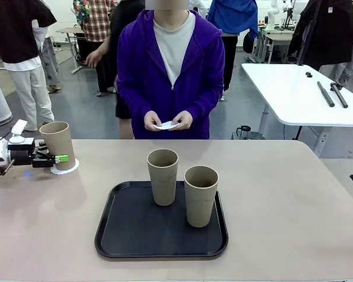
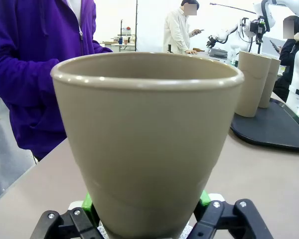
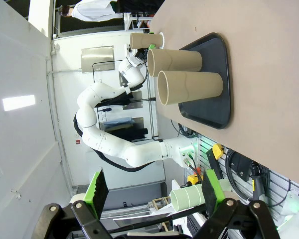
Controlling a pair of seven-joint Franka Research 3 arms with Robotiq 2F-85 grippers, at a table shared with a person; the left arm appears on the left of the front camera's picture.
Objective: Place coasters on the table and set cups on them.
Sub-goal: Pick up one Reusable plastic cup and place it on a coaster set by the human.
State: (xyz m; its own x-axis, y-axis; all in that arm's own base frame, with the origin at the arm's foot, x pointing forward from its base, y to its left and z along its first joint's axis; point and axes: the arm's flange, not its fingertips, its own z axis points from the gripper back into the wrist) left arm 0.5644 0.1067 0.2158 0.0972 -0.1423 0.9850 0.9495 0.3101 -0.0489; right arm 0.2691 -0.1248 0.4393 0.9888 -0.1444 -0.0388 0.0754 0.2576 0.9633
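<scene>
At the table's (image 1: pixel 282 205) far left a tan cup (image 1: pixel 57 144) stands upright on a white scalloped coaster (image 1: pixel 67 169). My left gripper (image 1: pixel 59 157) reaches in from the left and is opening around this cup (image 2: pixel 147 144) low down, with a green pad at each side of its base. Two more cups (image 1: pixel 163 176) (image 1: pixel 200 195) stand upright on the black tray (image 1: pixel 123 235). The person at the far side holds white coasters (image 1: pixel 166 124) in both hands. My right gripper (image 3: pixel 154 191) is open and holds nothing, well off from the tray (image 3: pixel 222 74).
The tray sits at the table's middle front. Bare tabletop lies to its right and between it and the left cup. Behind the person, a white table (image 1: pixel 300 88) carries black rods, and other people stand farther back.
</scene>
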